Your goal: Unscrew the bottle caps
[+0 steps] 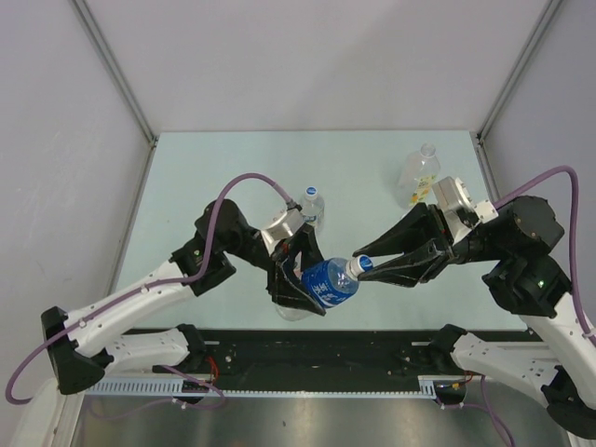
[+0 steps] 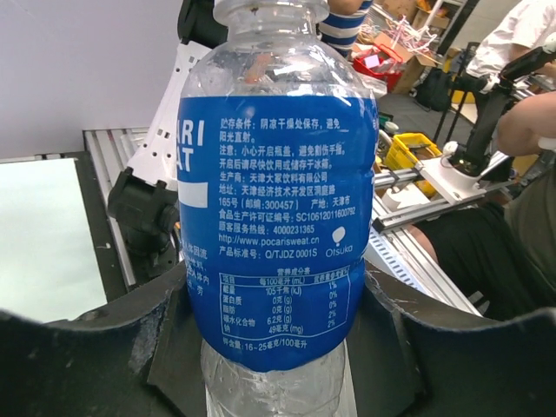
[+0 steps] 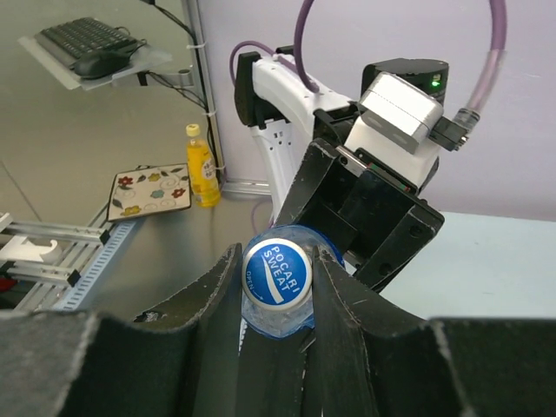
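A clear bottle with a blue label (image 1: 328, 284) hangs tilted above the table's near middle, neck pointing right. My left gripper (image 1: 312, 293) is shut on its body. In the left wrist view the bottle (image 2: 278, 217) fills the frame between the two black fingers (image 2: 87, 347). Its cap (image 1: 355, 267) is white-rimmed with a blue printed top. My right gripper (image 1: 361, 267) reaches in from the right and is shut on it. The right wrist view shows the cap (image 3: 276, 274) end-on, pinched between both fingers (image 3: 347, 295), with the left gripper's body (image 3: 365, 208) behind it.
A small bottle with a blue cap (image 1: 312, 200) stands just behind the left gripper. A larger clear bottle with a yellowish label (image 1: 419, 175) stands at the back right. Something clear (image 1: 293, 312) lies under the left gripper. Walls enclose the pale green table (image 1: 214, 186).
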Controlling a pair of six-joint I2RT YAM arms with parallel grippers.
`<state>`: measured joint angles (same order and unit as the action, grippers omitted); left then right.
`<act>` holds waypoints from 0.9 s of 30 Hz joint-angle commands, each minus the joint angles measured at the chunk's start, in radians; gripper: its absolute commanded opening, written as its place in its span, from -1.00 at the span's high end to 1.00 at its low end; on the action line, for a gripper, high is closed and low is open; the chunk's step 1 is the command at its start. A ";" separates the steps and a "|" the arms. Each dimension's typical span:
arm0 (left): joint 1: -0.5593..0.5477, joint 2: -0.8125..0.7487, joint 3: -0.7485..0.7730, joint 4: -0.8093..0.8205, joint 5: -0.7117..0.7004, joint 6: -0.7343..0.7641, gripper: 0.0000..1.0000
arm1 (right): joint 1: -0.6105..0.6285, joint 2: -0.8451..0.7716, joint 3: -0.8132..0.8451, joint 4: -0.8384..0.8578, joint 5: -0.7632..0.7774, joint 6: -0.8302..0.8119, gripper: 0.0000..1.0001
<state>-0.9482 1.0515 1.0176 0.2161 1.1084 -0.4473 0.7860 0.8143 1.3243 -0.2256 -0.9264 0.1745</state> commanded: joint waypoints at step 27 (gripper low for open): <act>0.029 -0.022 0.070 -0.144 -0.087 0.194 1.00 | -0.103 0.005 0.118 -0.147 0.020 0.020 -0.64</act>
<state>-0.9245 1.0451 1.0599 0.0845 1.0466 -0.3069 0.6880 0.8230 1.3972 -0.3546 -0.9676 0.1757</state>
